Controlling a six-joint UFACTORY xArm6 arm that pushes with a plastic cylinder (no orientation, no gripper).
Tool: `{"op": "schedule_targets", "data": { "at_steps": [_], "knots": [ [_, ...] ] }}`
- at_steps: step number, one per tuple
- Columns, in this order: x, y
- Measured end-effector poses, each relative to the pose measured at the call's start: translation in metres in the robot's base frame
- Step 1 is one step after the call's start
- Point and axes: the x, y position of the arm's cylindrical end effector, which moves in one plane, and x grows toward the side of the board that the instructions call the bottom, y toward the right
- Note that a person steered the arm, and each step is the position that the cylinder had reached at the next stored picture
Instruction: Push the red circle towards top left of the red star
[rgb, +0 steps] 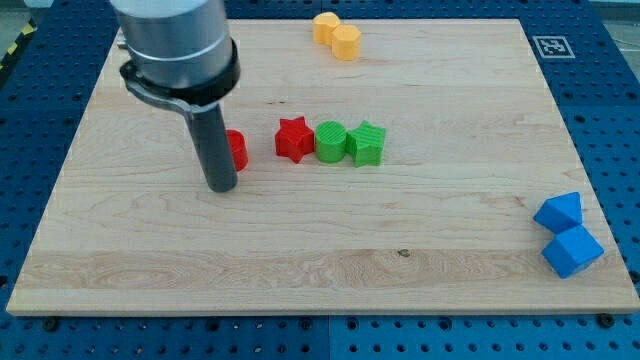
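Note:
The red circle (237, 149) lies left of centre on the wooden board (320, 250), partly hidden behind my rod. The red star (293, 139) lies a short way to its right, with a small gap between them. My tip (221, 187) rests on the board at the red circle's lower left, touching or nearly touching it. The arm's grey body fills the view's top left.
A green circle (330, 141) and a green star (366, 143) sit in a row touching the red star's right side. Two yellow blocks (337, 36) lie at the top edge. Two blue blocks (566, 232) lie at the right edge, near the bottom.

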Motion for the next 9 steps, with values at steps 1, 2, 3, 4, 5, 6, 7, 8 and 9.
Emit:
{"op": "schedule_targets", "data": {
  "at_steps": [1, 2, 3, 4, 5, 6, 7, 8, 9],
  "knots": [
    [-0.023, 0.005],
    [-0.023, -0.001],
    [-0.025, -0.032],
    [-0.048, -0.039],
    [-0.048, -0.026],
    [-0.048, -0.014],
    [-0.048, -0.004],
    [-0.049, -0.004],
    [-0.049, -0.003]
  ]
}}
